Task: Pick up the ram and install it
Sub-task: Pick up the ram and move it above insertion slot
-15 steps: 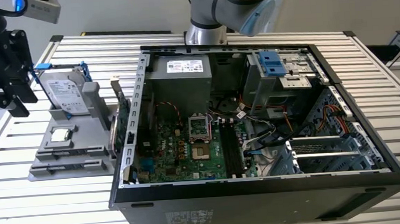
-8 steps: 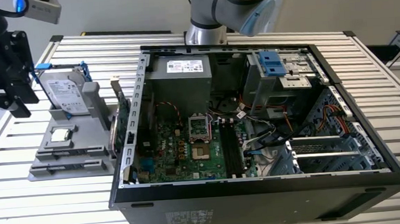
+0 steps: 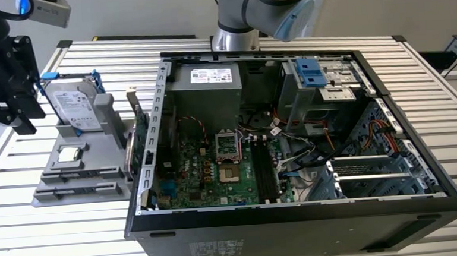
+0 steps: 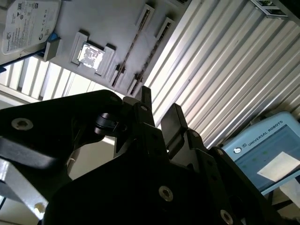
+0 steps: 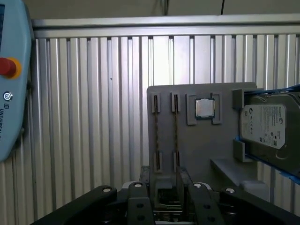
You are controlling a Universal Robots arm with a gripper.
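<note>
Dark and thin, seen edge-on, the ram (image 5: 176, 126) stands in a slot of the grey holder (image 5: 206, 150), just beside a second stick (image 5: 157, 126) of the same kind (which of the two is meant I cannot tell). Near them on the holder sit the square processor chip (image 5: 205, 108) and the hard drive (image 5: 269, 126). The gripper (image 5: 165, 183) hangs over the sticks, well apart from them, its jaws apart and empty. I judge the pick to be in hand but not yet made; a clean grip calls for the jaws to straddle one stick alone. The motherboard's black slots (image 3: 263, 170) in the open case (image 3: 160, 102) look unfilled.
</note>
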